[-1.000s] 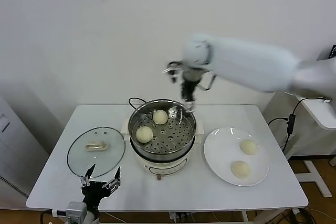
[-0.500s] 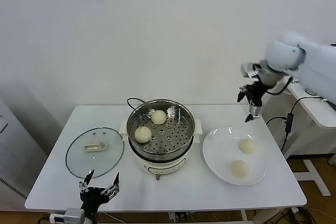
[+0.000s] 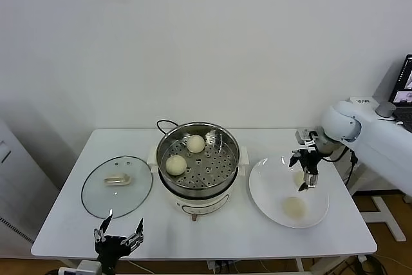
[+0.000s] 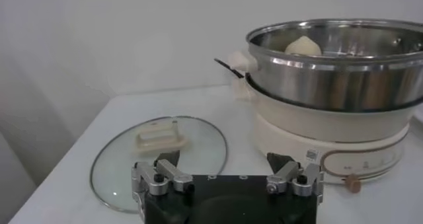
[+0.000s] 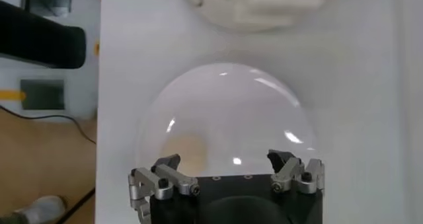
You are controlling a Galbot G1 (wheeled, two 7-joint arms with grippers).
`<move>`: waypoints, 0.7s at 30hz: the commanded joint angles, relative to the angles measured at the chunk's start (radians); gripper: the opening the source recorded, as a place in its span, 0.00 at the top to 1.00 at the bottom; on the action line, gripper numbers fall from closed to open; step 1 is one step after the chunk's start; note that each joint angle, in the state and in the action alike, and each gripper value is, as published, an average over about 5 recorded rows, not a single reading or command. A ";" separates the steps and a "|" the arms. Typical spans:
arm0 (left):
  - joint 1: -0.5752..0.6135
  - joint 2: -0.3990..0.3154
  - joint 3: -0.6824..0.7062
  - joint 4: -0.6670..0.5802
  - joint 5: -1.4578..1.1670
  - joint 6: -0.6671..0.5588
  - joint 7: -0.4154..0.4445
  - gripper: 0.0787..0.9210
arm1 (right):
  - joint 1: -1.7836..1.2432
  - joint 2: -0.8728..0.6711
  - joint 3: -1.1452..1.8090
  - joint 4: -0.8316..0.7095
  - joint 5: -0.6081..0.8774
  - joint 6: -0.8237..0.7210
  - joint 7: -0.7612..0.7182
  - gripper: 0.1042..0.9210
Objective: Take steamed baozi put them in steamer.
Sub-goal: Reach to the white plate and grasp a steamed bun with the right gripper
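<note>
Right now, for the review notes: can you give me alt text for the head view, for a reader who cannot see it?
The open right gripper hangs over a white plate holding two baozi. At the table's centre stands a steel steamer with two baozi inside. A glass lid lies flat on its left, and the open left gripper waits at the near edge.

Steamer [image 3: 198, 152]: polished, mirror-bright steel pot with a perforated metal floor, seated on a smooth glossy white plastic base [image 4: 330, 136]; the buns [image 3: 176, 165] inside it are matt, smooth cream dough. Lid [image 3: 117, 186], left of the steamer, is clear glossy glass, and the plate [image 3: 270, 191], right of the steamer, is glossy white, throwing highlights in the right wrist view. Table [image 3: 71, 217] under the steamer is matt white and smooth; the left gripper [image 4: 227, 179] shows bare brushed metal fingers on a matt black body.
</note>
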 commanded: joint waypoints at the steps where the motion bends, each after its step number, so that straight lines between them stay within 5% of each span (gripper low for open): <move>1: 0.005 0.006 0.002 0.006 0.003 0.003 0.001 0.12 | -0.191 -0.001 0.136 -0.016 -0.086 0.016 0.001 0.12; 21: 0.000 0.014 0.003 0.015 0.000 0.002 0.001 0.12 | -0.271 0.060 0.173 -0.042 -0.155 0.027 0.037 0.12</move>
